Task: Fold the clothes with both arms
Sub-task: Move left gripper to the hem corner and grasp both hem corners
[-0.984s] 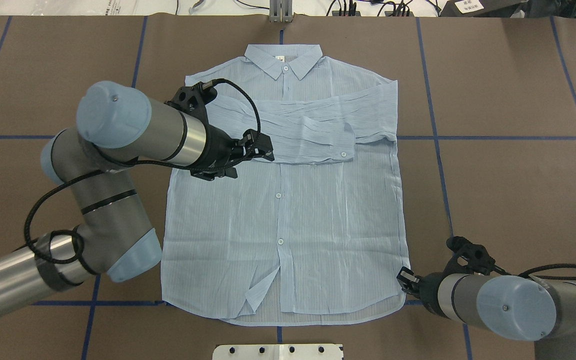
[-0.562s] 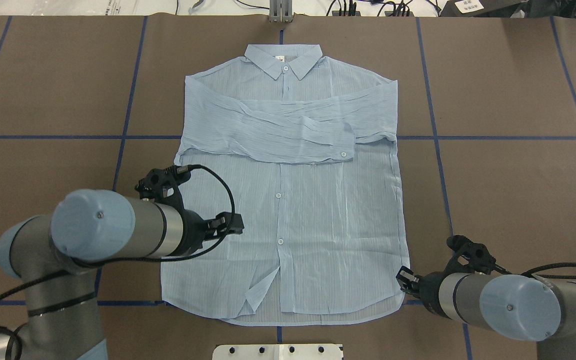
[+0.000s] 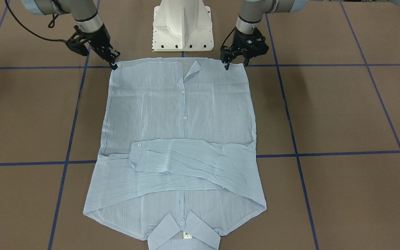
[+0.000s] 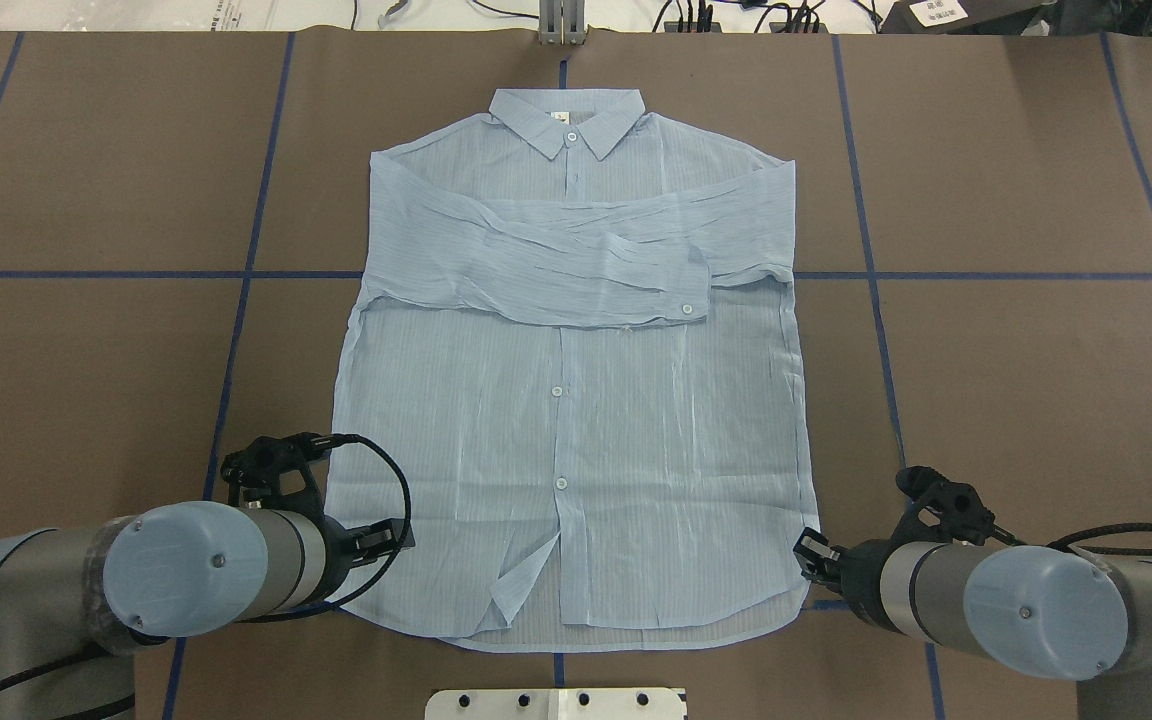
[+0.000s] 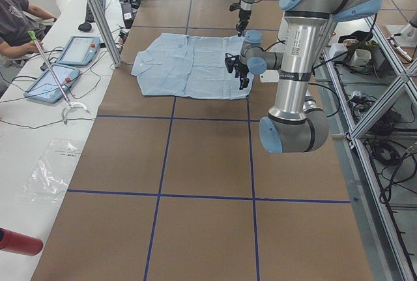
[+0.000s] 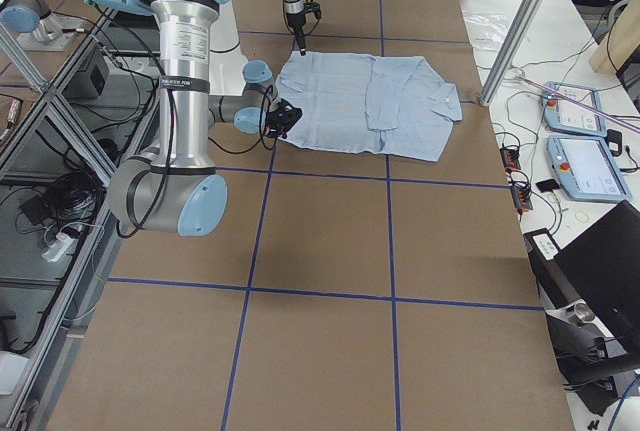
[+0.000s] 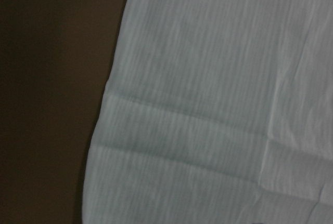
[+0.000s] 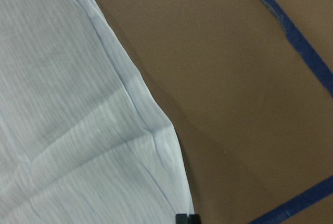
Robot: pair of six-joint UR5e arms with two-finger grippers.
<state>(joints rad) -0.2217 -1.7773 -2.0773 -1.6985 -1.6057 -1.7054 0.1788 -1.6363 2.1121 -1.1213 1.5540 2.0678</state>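
The pale-blue striped shirt [image 4: 576, 420] lies flat and buttoned, its collar [image 4: 568, 118] at the far side and both sleeves [image 4: 576, 265] folded across the chest. My left gripper [image 4: 391, 540] hovers at the hem's left corner, also seen in the front view [image 3: 235, 65] with its jaws apart and nothing between them. My right gripper [image 4: 808, 555] sits at the hem's right corner [image 3: 114, 63], closed on the cloth. The left wrist view shows the shirt's side edge [image 7: 109, 94]. In the right wrist view the hem corner [image 8: 177, 193] runs in between the two fingertips.
The white pedestal base [image 3: 182, 27] stands just behind the hem. Blue tape lines [image 4: 236, 330] cross the brown table cover. A seated person [image 5: 13, 23], tablets [image 5: 79, 49] and a red bottle [image 5: 18, 242] are at the far side bench.
My left arm has swung back from over the folded sleeves toward the robot, down to the hem's left corner. The right arm and the shirt have stayed put.
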